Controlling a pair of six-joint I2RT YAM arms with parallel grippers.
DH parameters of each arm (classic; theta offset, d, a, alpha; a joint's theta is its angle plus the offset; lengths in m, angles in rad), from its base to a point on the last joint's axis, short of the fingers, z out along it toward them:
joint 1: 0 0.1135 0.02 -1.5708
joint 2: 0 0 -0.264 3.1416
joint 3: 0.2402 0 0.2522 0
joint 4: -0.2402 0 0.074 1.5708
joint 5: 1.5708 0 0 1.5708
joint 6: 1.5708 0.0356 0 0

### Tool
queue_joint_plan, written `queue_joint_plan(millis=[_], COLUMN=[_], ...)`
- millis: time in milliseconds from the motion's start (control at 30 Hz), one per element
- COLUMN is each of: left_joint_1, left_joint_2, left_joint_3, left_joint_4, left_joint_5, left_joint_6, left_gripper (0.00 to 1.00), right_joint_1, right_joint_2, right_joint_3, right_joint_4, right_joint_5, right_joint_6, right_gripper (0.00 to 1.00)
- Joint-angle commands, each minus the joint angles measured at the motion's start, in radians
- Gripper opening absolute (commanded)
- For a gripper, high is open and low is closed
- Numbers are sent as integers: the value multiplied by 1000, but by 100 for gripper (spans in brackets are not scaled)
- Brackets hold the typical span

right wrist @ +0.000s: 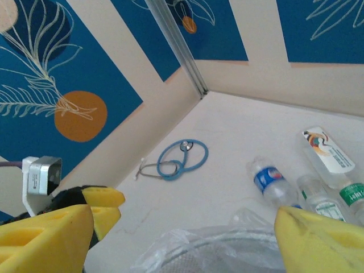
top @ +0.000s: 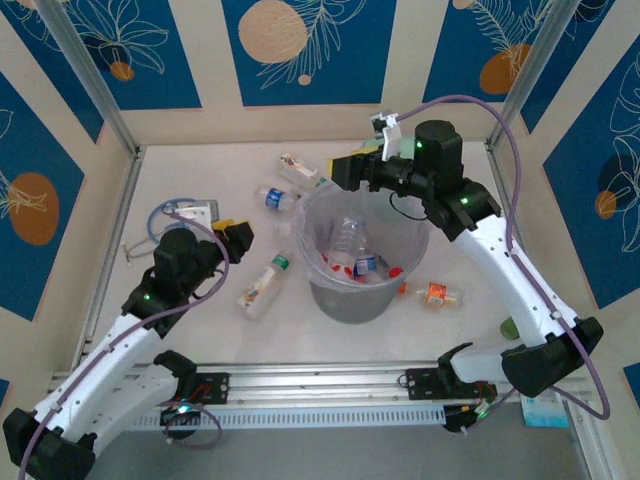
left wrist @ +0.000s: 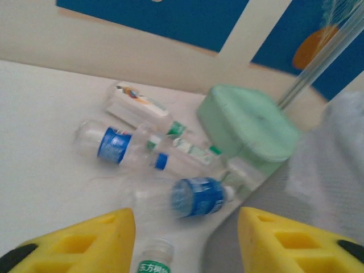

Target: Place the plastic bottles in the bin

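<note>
Arms bend in from the near corners of the surface (top: 200,170). The right arm climbs from its base past the bin's right side, then turns leftward at the wrist. That sets the right claw (top: 345,170) over the far rim of the bin (top: 350,300), its yellow fingers (right wrist: 51,239) spread wide with nothing between them. The left arm lies lower and reaches less far. The left claw (top: 238,238) sits just left of the bin, also spread and empty, with the capped end of a green-banded bottle (top: 265,285) showing under the gap.

Several plastic bottles (top: 355,262) lie inside the bin. A blue-labelled bottle (top: 275,198) and a white-labelled bottle (top: 297,168) lie beyond its far-left side, and an orange-labelled bottle (top: 437,294) lies just right of it. A blue stethoscope (top: 175,210) rests near the left wall.

Walls close three sides. Bare surface opens at the far left and in the near strip before the rail (top: 320,380).
</note>
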Motion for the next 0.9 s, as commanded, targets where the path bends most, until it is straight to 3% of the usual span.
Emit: queue_joint_plan(millis=[0, 267, 500, 567, 700, 867], left_joint_1=[10, 81, 117, 116, 107, 77], left_joint_2=[103, 307, 310, 288, 251, 177], left_joint_3=[104, 172, 147, 121, 77, -40], left_joint_4=[-191, -279, -394, -452, -582, -571], left_joint_5=[-110, 44, 231, 261, 208, 248], left_joint_6=[141, 155, 191, 185, 123, 27], left_gripper=[59, 83, 100, 100, 100, 100], right_joint_1=[-4, -49, -110, -113, -116, -123], right_joint_2=[-44, -126, -155, -152, -143, -123], right_joint_3=[-7, -42, -94, -101, -114, -109], right_joint_4=[-25, -170, -186, -178, -164, -184], right_joint_5=[45, 105, 107, 107, 109, 132], right_joint_6=[-23, -43, -29, -29, -28, -19], right_gripper=[83, 84, 84, 84, 84, 84])
